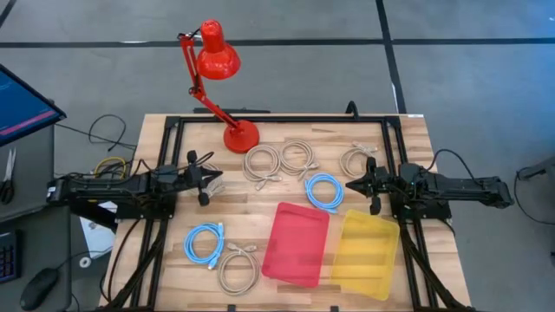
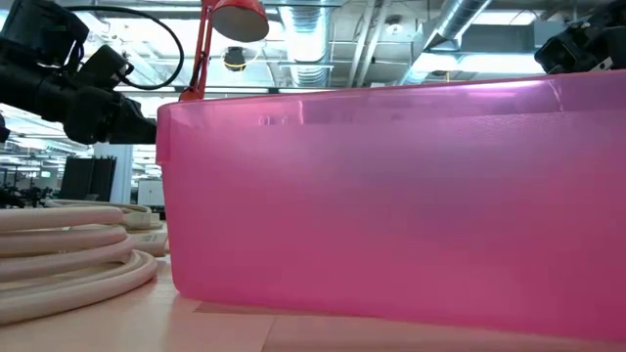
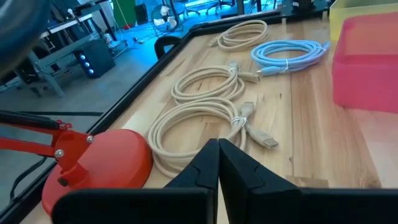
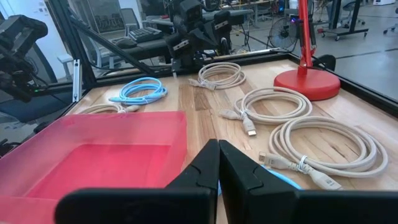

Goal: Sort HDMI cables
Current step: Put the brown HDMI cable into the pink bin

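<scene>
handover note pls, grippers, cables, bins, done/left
Left gripper: shut, empty, over the table's left side near the red lamp.
Right gripper: shut, empty, over the right side.
Beige cables: two behind centre, one back right, one under the left gripper, one front left.
Blue cables: one centre, one front left.
Pink bin and yellow bin: both empty.
Done: nothing. Left: all seven.

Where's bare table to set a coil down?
Free: the wood between the left hand and pink bin. Crowded: the beige coils beside the lamp base.
</scene>
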Robot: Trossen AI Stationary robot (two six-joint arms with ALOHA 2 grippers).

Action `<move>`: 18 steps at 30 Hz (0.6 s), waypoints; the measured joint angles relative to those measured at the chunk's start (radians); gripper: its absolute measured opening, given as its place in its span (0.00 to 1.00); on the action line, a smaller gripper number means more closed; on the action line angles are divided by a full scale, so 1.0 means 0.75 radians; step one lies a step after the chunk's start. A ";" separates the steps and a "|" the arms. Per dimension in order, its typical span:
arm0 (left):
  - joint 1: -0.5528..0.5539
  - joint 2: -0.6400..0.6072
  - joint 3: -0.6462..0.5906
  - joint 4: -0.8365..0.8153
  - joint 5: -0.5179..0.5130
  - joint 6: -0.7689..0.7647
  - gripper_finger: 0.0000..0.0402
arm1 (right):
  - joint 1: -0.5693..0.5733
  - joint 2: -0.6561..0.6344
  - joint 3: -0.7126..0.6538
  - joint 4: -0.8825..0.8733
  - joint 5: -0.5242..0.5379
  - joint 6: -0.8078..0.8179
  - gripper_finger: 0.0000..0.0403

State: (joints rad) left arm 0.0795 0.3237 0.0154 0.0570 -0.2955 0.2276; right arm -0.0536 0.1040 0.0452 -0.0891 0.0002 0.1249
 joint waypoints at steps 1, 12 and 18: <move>0.000 0.000 0.000 0.004 0.000 0.000 0.02 | 0.000 0.000 0.000 0.000 0.000 0.000 0.00; 0.000 -0.001 0.000 0.019 0.000 -0.032 0.02 | 0.000 0.001 0.000 0.000 0.000 0.000 0.00; 0.000 0.000 0.000 0.025 0.010 -0.085 0.02 | -0.002 0.000 -0.001 0.017 0.031 -0.005 0.00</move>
State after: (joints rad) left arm 0.0797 0.3237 0.0154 0.0756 -0.2882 0.1642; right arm -0.0547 0.1041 0.0444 -0.0761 0.0233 0.1211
